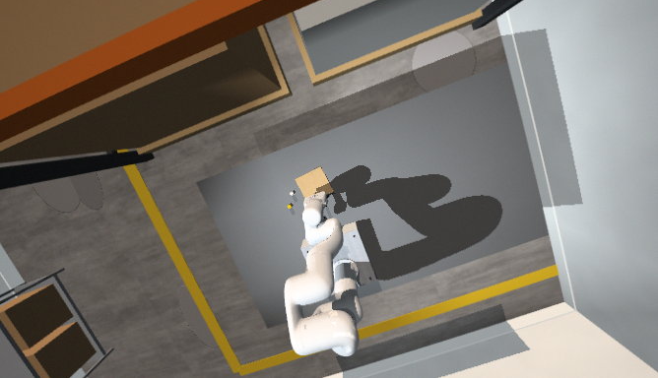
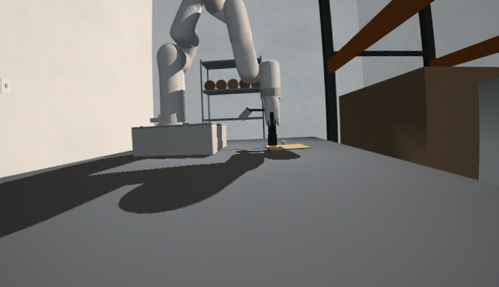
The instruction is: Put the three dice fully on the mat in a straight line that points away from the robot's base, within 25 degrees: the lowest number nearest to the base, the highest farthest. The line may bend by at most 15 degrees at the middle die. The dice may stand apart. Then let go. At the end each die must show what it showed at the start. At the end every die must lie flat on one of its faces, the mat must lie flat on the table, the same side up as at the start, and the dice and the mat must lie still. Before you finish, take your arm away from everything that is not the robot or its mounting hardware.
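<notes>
A tan mat (image 1: 313, 181) lies flat on the grey table in front of the arm; it also shows in the exterior view (image 2: 288, 147). A white die (image 1: 292, 193) and a yellow die (image 1: 290, 206) lie on the table just left of the mat. The white die shows as a small speck behind the mat in the exterior view (image 2: 284, 142). My gripper (image 2: 272, 141) points straight down at the mat's edge nearest the base and is low, at or just above the surface. It is shut on the third die, which the fingers and wrist (image 1: 320, 199) hide.
The robot's base block (image 2: 175, 138) stands on the table to the left of the gripper. A large brown crate (image 2: 411, 116) and dark rack posts (image 2: 326, 57) stand along the right side. A shelf with round objects (image 2: 229, 87) stands beyond the table.
</notes>
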`<state>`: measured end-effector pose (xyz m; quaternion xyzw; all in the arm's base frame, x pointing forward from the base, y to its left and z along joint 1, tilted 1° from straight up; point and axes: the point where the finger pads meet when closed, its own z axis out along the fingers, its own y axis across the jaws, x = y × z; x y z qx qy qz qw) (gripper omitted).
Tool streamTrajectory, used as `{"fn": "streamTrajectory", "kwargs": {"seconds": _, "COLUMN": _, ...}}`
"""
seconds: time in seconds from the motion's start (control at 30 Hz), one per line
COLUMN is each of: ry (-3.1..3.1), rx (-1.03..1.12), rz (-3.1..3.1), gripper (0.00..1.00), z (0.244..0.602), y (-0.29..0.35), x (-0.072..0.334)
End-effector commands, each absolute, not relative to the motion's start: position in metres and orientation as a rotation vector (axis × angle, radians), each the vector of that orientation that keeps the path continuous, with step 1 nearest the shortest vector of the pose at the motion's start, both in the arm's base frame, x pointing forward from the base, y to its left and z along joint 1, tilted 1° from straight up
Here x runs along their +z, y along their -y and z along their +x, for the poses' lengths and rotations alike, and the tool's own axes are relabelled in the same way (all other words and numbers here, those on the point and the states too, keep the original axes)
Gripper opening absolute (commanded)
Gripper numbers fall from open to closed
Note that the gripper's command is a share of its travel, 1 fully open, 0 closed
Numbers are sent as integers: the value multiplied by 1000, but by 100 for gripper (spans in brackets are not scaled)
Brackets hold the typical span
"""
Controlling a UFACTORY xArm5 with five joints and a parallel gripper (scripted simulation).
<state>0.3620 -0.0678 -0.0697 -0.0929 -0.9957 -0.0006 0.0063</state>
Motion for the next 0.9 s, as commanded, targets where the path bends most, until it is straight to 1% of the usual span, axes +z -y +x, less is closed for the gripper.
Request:
{"fn": "streamTrajectory", "kwargs": {"seconds": 0.0, "ry": 3118, "rx": -1, "rz": -291, "gripper": 11, "z": 363, "y": 68, "x": -70}}
{"fn": "streamTrajectory", "kwargs": {"seconds": 0.87, "ry": 3118, "rx": -1, "rz": -291, "gripper": 11, "z": 363, "y": 68, "x": -72}}
